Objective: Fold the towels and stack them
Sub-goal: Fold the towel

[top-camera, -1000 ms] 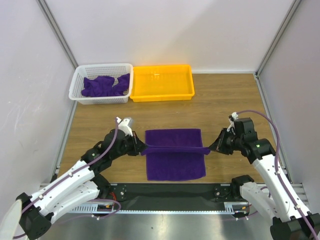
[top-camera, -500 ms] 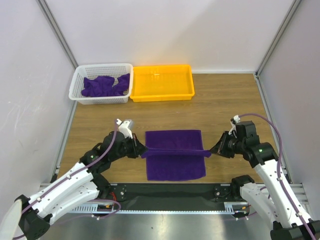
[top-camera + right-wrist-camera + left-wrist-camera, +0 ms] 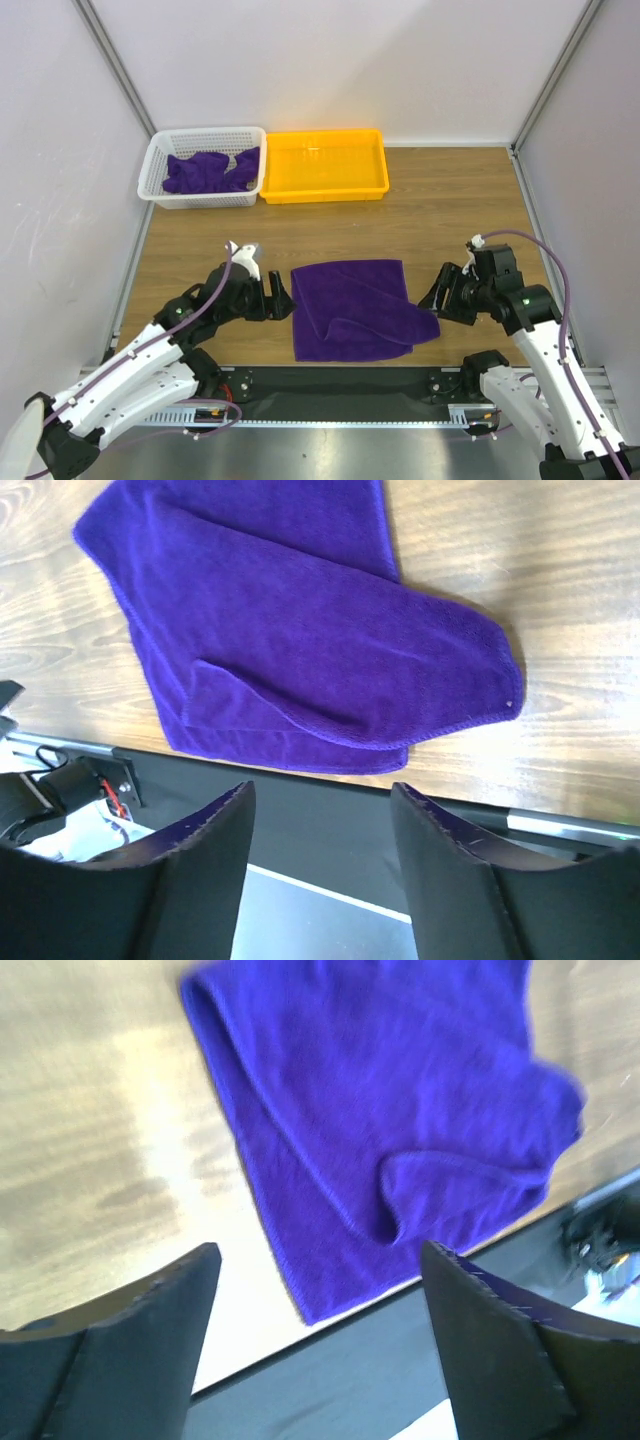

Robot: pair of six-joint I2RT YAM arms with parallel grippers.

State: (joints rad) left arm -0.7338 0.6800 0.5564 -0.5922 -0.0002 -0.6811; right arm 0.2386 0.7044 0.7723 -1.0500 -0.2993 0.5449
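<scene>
One towel [image 3: 355, 322], deep purple terry, lies on the bench [image 3: 450, 210] between the two hands, near the front edge. It is loosely doubled over: the upper layer sits skewed on the lower one, with a soft ridge along its left side and a rounded corner jutting past the right edge. The left hand [image 3: 283, 297] stands just beside its left edge, jaws spread and empty. The right hand [image 3: 432, 292], just off the jutting corner, is likewise spread and grips nothing. More towels [image 3: 205, 172] lie crumpled in the white basket [image 3: 155, 165], beside the yellow tray [image 3: 325, 190].
</scene>
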